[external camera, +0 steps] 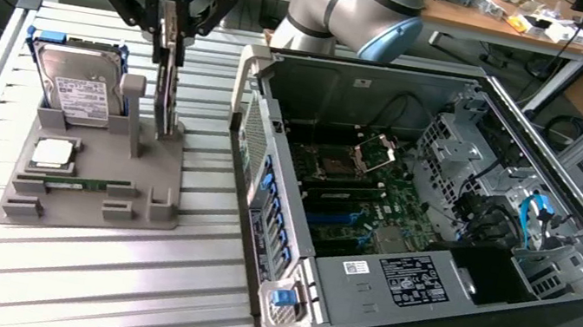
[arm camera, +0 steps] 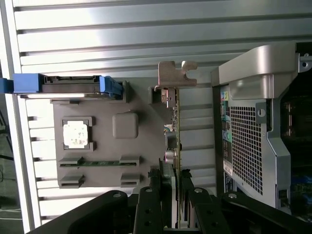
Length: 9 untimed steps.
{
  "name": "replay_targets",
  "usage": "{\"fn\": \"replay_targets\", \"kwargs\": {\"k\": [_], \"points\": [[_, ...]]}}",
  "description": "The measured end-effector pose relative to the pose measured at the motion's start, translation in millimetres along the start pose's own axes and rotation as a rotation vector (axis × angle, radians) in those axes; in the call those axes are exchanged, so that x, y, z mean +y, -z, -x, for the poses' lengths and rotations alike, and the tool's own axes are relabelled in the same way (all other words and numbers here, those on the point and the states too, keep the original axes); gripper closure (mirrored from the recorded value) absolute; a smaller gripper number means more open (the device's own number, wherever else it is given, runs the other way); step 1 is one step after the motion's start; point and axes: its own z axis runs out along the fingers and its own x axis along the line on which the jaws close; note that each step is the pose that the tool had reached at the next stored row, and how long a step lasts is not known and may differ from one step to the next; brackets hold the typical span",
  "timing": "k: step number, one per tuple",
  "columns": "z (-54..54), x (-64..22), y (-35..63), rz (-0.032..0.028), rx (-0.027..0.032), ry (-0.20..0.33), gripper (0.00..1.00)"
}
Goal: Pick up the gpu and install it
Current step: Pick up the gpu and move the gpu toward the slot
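The gpu (arm camera: 176,141) stood on edge in the grey holder (external camera: 89,184), with the gripper (external camera: 174,40) directly above and its jaws closed narrowly across the card's upper edge. A straight, untilted lift would probably free it cleanly. The hard drive (external camera: 76,81) stood near, and the open case (external camera: 403,199) sat beside them on the slatted tabletop (external camera: 72,287).

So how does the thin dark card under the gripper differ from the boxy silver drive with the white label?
The thin dark gpu card stands upright, edge-on; the boxy silver hard drive leans back. The gripper clamps the card; the drive sits untouched. Both are at the grey holder.
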Motion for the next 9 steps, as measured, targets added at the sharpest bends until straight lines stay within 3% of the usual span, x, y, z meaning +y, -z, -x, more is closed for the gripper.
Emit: {"fn": "replay_targets", "kwargs": {"k": [9], "points": [[0.2, -0.1, 6.7, 0.0000, 0.0000, 0.000, 0.73]]}}
